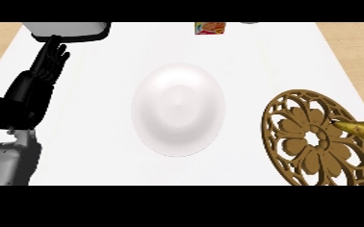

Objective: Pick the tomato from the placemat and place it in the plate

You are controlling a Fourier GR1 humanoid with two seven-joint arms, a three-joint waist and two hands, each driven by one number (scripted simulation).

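A white plate [178, 108] lies in the middle of the white counter. To its right, a brown openwork placemat [305, 142] with a flower pattern runs out of the view's right and lower edges. A small yellow thing [350, 126] lies on the mat at the right edge, partly cut off; I see no red tomato. My left hand [48, 63] rests at the far left with its fingers straight and pointing up, holding nothing, well apart from the plate. My right hand does not show.
A white and dark appliance [70, 30] stands at the back left, just above my left hand's fingertips. A small red and yellow box [210, 28] stands at the back centre. Wooden floor shows past the counter's far corners.
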